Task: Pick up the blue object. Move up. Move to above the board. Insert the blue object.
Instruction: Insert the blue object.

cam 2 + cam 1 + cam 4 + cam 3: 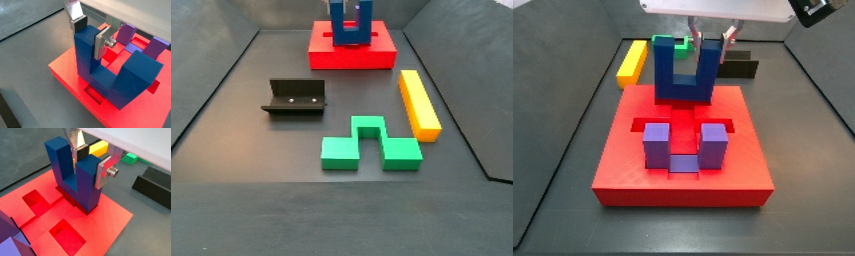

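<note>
between the jaws of the gripper (89, 158) stands one upright prong of the blue object (77, 175), pinched from both sides by the silver fingers (102, 43), with the second prong free just beside them. below the jaws the block's base hovers just above its recess at the far end of the board (613, 170); in both wrist views its foot looks still slightly above the red top. beyond the jaws' reach, at the board's other end, the purple block (684, 143) already stands in its own recess. away from the board lie the yellow bar (418, 103), the green block (368, 144) and the fixture (295, 97). judging by this, the insert step is in hand and nearly done. the next move likely calls for a straight push down until the base bottoms out, then spreading the jaws and lifting clear without tipping the prongs.
</note>
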Motion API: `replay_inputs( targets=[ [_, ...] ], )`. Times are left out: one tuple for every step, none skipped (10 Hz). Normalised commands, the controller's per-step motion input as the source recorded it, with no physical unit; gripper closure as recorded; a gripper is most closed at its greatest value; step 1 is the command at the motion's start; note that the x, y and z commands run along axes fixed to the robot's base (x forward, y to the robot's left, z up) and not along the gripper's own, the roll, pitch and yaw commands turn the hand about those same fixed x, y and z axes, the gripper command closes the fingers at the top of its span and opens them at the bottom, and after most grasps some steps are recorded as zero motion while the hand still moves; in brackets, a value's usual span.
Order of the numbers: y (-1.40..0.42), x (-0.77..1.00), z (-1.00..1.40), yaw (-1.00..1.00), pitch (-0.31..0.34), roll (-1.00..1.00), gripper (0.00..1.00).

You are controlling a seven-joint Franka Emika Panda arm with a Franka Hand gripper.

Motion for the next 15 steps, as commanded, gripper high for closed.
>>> replay_inputs(
  targets=[
    [-0.08,-0.04,-0.04,0.00,0.000,-0.07,1.00],
    [-0.03,-0.03,-0.11,0.00,0.000,-0.08,1.00],
    [0.00,0.00,-0.22,0.00,0.000,-0.09,1.00],
    [0.00,0.00,-0.29,0.00,0.000,-0.08,1.00],
    [0.00,0.00,-0.35,0.00,0.000,-0.07,1.00],
    [-0.04,0.13,-0.41,0.00,-0.059,-0.07,1.00],
    [-0.13,0.20,-0.49,0.00,-0.094,0.00,1.00],
    [-0.12,0.22,-0.53,0.00,-0.077,0.01,1.00],
    [0.00,0.08,-0.35,0.00,-0.010,0.03,1.00],
    [0.00,0.02,-0.27,0.01,0.000,0.06,1.00],
    [0.00,0.03,-0.24,0.03,0.000,0.04,1.00],
    [0.04,0.08,-0.26,0.06,0.000,0.02,1.00],
    [0.17,0.17,-0.30,0.13,0.000,0.01,1.00],
    [0.26,0.20,-0.31,0.16,0.000,0.00,1.00],
    [0.11,0.04,-0.27,0.11,0.000,0.00,1.00]
  ],
)
